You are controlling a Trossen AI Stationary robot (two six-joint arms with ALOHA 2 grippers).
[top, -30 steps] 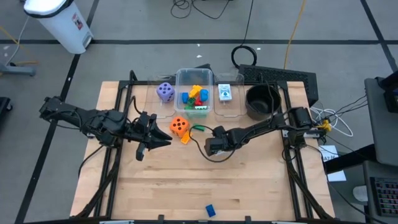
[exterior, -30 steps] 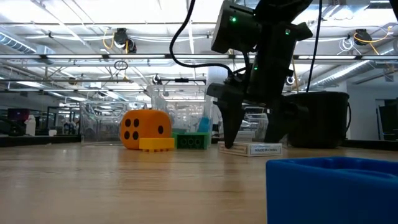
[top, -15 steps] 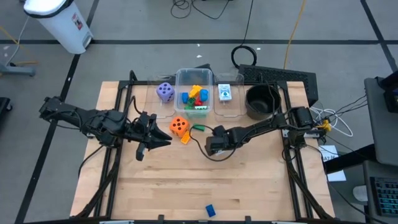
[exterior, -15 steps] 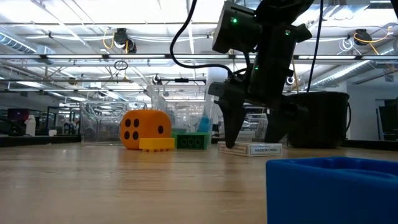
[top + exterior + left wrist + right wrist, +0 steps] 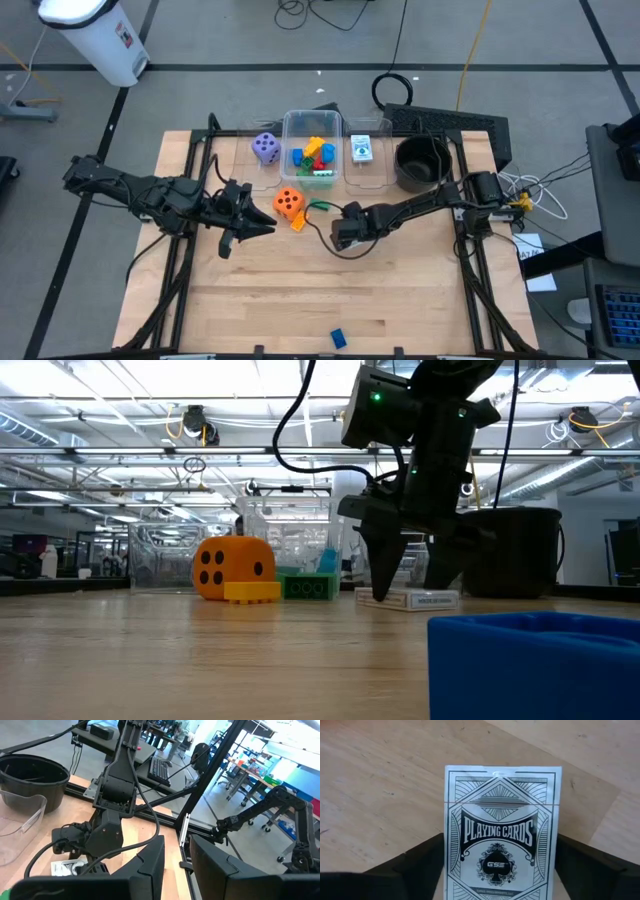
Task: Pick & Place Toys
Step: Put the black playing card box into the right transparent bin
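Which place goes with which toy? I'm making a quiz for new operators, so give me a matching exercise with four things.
Things:
1. purple die
2. orange die
3. card box
4. blue block

Places:
A. alone near the table's front edge
B. between the right gripper's open fingers
C. beside a yellow block, in front of the tub
D. left of the tub

Pairs: 1-D, 2-C, 3-B, 4-A

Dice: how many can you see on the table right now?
2. The purple die sits left of the clear tub; the orange die sits in front of it. Others could hide among the tub's blocks.
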